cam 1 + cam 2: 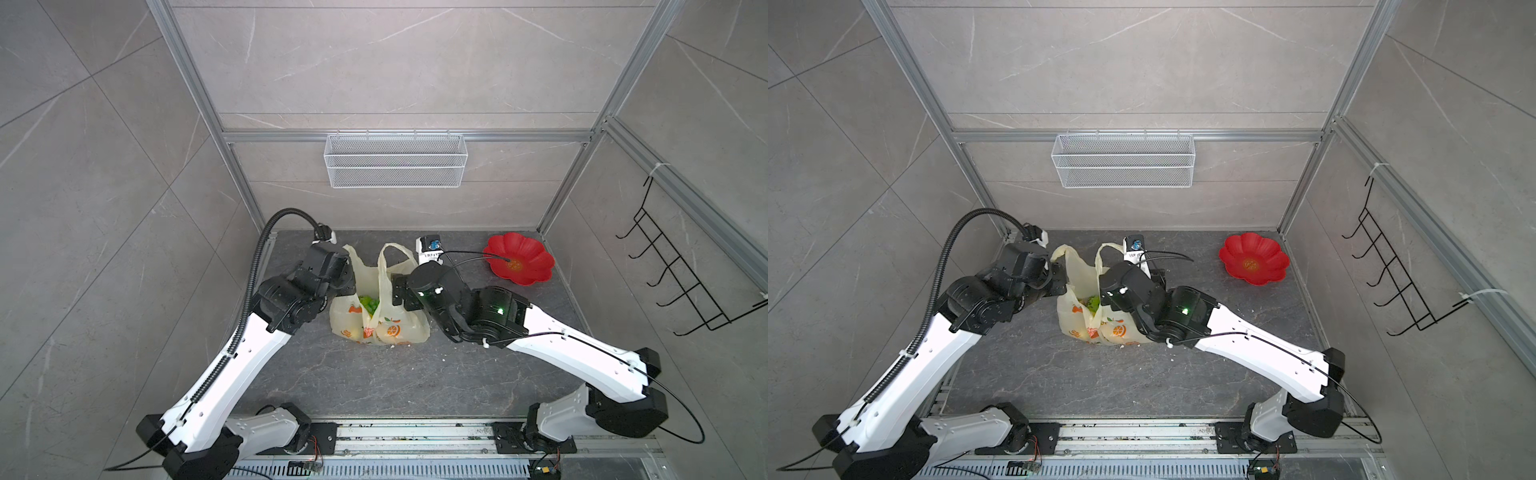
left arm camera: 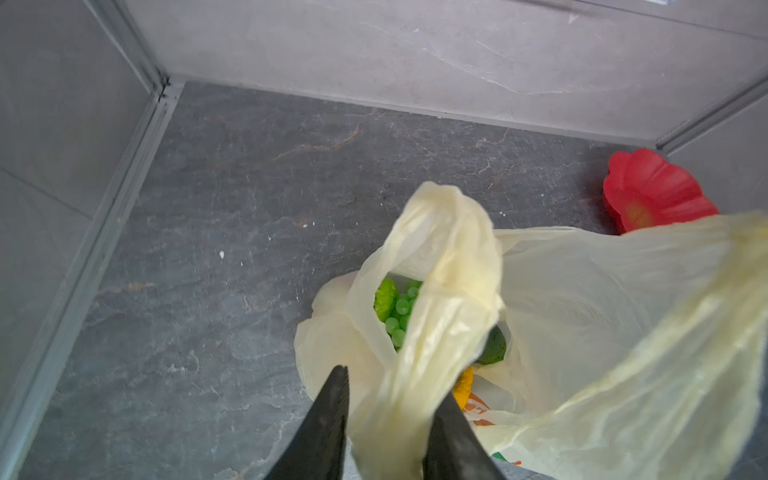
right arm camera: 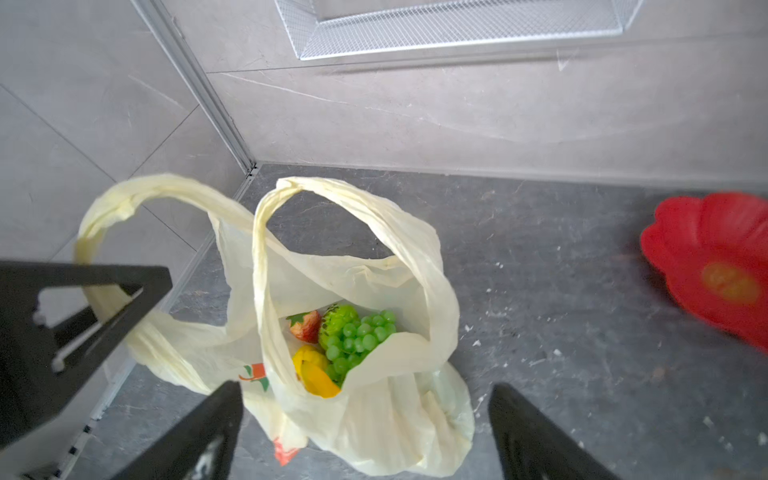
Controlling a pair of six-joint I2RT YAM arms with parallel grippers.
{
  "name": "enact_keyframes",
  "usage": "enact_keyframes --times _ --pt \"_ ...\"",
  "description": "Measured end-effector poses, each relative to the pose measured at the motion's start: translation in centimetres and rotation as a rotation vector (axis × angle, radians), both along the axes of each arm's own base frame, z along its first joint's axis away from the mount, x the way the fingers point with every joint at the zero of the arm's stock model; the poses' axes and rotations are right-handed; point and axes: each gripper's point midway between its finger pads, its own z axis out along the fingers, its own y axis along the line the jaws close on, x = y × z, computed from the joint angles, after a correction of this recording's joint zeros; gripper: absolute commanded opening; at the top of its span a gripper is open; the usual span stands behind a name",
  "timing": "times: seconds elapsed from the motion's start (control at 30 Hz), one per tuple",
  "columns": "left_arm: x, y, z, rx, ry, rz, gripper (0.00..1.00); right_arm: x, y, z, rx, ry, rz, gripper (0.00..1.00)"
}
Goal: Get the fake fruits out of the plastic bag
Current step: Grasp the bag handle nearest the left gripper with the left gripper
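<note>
Left jaws are clamping the left handle of the plastic bag (image 3: 395,415), which is sitting far-middle on the bench (image 1: 374,374). Right jaws are hanging wide apart just right of its mouth. Fake fruits (image 3: 353,340) are lying inside, below-left of them (I am judging this arm nearer).

Big grey walls (image 1: 395,62) stand all around me, made of smooth tiles with thin white lines in them, and shiny metal posts (image 1: 185,70) run up the corners. The floor (image 1: 374,374) below me is dark grey stone with little cracks and some white crumbs on it, and a metal track (image 1: 415,434) runs along its near edge. A white wire basket (image 1: 395,160) hangs on the back wall, a black wire rack (image 1: 681,259) with hooks hangs on the wall to my right, and the light is soft and even.
</note>
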Motion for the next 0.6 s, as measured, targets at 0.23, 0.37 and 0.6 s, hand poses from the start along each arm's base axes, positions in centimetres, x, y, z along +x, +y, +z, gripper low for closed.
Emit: enact_keyframes --times 0.23,0.37,0.6 --pt "-1.1 1.2 0.1 -0.101 -0.031 0.013 0.10 0.8 2.8 -0.4 -0.017 0.008 -0.099 1.00" --pt "-1.1 0.7 -0.6 -0.133 -0.025 -0.003 0.07 1.8 3.9 -1.1 -0.033 0.015 -0.152 1.00" --pt "-1.2 0.2 -1.6 -0.169 -0.010 -0.015 0.01 4.6 5.4 -2.8 -0.059 0.048 -0.242 0.94"
